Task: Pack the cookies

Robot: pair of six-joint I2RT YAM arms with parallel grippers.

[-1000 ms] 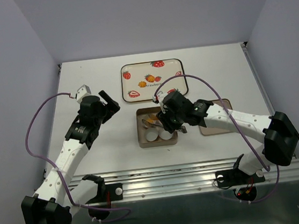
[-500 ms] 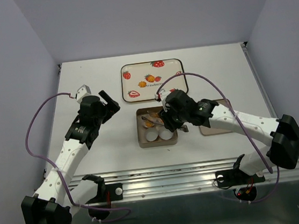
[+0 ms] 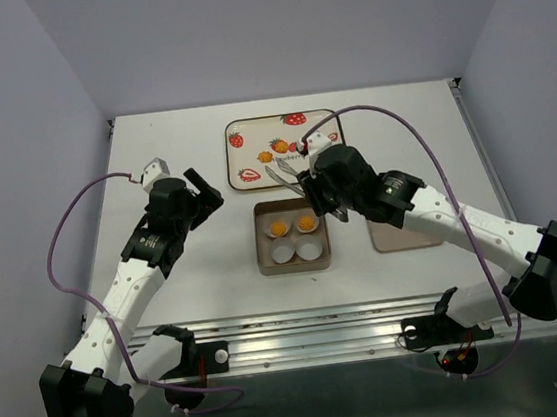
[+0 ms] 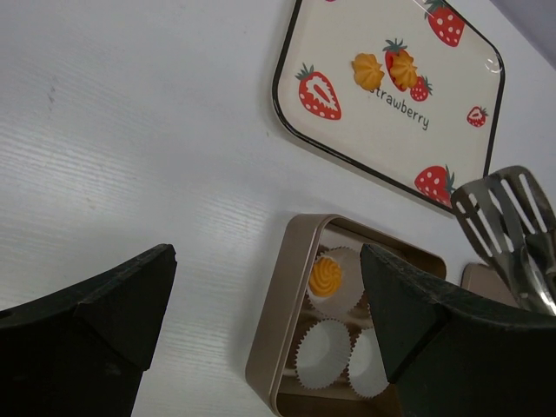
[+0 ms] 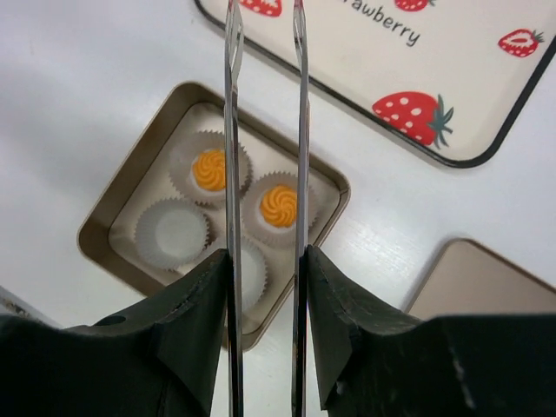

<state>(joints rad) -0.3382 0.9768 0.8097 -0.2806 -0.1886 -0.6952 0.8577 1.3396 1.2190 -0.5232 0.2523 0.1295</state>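
Two orange-yellow cookies (image 3: 278, 229) (image 3: 307, 224) sit in the far paper cups of the square metal tin (image 3: 259, 241); the two near cups hold nothing. Two more cookies (image 3: 266, 157) (image 3: 280, 147) lie on the strawberry tray (image 3: 239, 127). My right gripper (image 3: 319, 196) is shut on metal tongs (image 3: 283, 175), whose tips hang over the tray's near edge with nothing between them. In the right wrist view the tongs' blades (image 5: 232, 130) run above the tin's cookies (image 5: 209, 168) (image 5: 279, 206). My left gripper (image 3: 201, 192) stands open, left of the tin, holding nothing.
The tin's flat lid (image 3: 403, 238) lies right of the tin, partly under my right arm. The left wrist view shows the tray's cookies (image 4: 367, 67), one cookie in the tin (image 4: 325, 276) and the tongs' slotted tip (image 4: 499, 213). A metal rail runs along the near table edge.
My right gripper has risen out of the tin and swung away toward the tray with the tongs. A second cookie now shows in the tin. The left arm has not moved.
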